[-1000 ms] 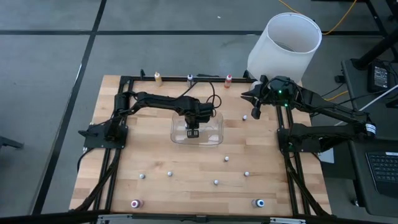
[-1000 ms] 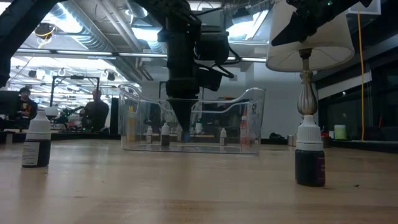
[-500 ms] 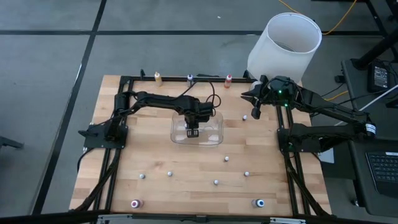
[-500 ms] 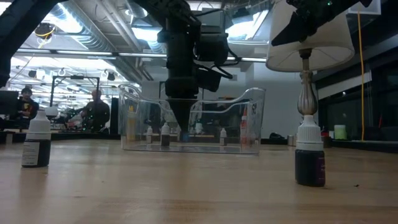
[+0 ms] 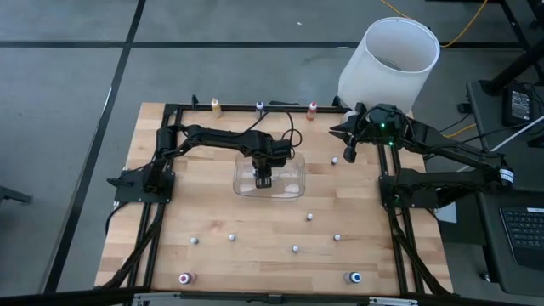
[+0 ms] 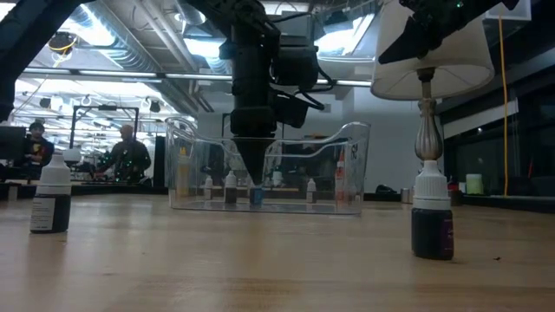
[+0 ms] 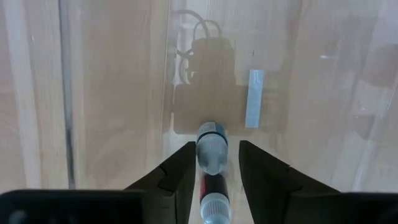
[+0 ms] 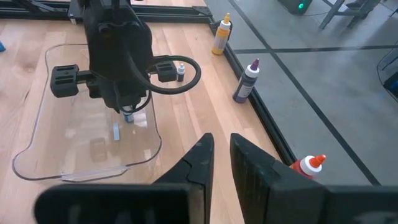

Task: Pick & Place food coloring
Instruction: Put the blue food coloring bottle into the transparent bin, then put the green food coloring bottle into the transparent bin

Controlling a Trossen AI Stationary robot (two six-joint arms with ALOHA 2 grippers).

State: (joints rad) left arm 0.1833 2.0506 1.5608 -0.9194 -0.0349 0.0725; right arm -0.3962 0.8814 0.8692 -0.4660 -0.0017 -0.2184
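A clear plastic container sits mid-table. My left gripper reaches down into it from above, open. A tiny blue bottle with a pale cap stands on the container's floor between the two fingers, apart from both; it also shows as the blue bottle under the fingertips in the low view. Yellow, purple and red bottles stand along the far edge. Pink and blue ones stand at the near edge. My right gripper hovers at the far right, a narrow gap between its fingers.
A tall white-shaded lamp stands beyond the table's far right corner. Several small whitish round things are scattered over the near half of the wooden table. A black frame runs along the table's edges. People show in the room behind.
My left gripper has stayed in place inside the container. The small blue bottle has been let go by its fingers and now stands on the container's floor under the fingertips.
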